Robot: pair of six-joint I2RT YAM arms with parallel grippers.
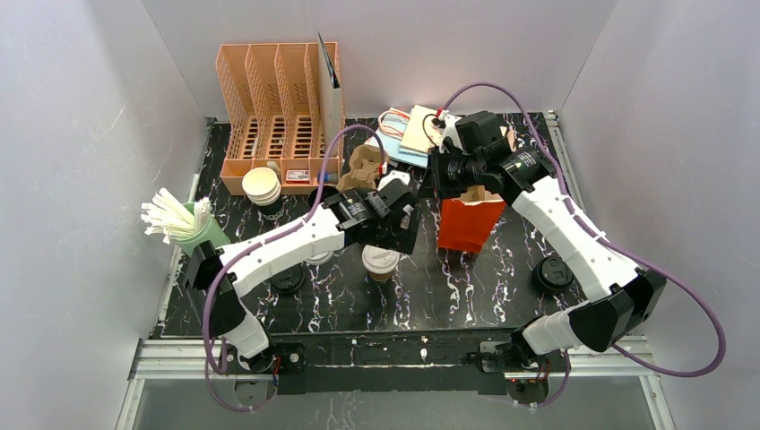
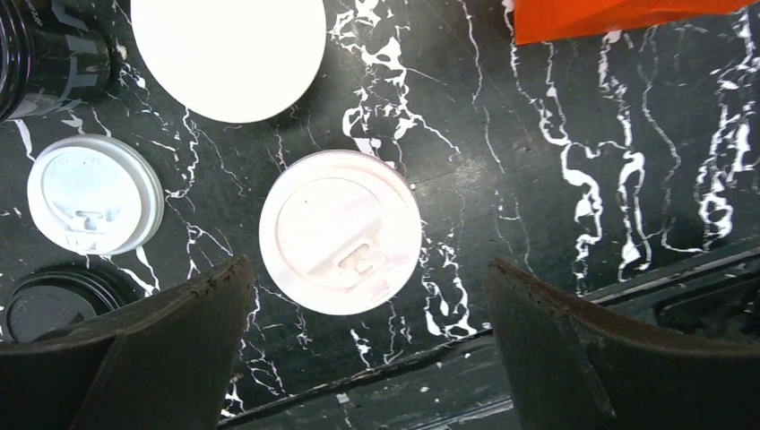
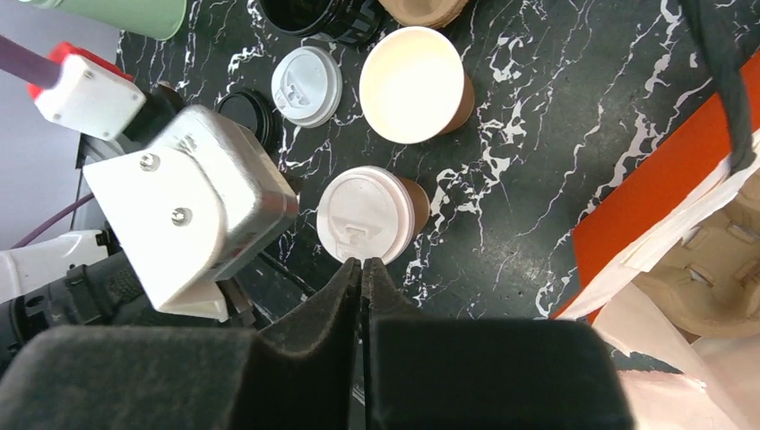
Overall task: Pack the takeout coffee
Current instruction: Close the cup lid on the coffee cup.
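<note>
The takeout coffee (image 1: 381, 262) is a brown kraft cup capped with a white lid, upright on the black marble table. It shows in the left wrist view (image 2: 341, 231) and the right wrist view (image 3: 363, 215). My left gripper (image 1: 399, 235) hovers just above it, open and empty, its fingers (image 2: 170, 340) spread wider than the lid and on the near side of the cup. My right gripper (image 1: 436, 179) is shut on nothing (image 3: 361, 269), high beside the red paper bag (image 1: 469, 224). The bag stands open with a brown pulp carrier (image 3: 717, 269) inside.
A second open kraft cup (image 3: 412, 85), a loose white lid (image 2: 94, 193), a black lid (image 2: 45, 309) and a black cup (image 2: 45, 54) sit left of the coffee. Another black lid (image 1: 553, 273) lies at the right. An orange organizer (image 1: 278, 116) and a green cup of straws (image 1: 184, 228) stand at the left.
</note>
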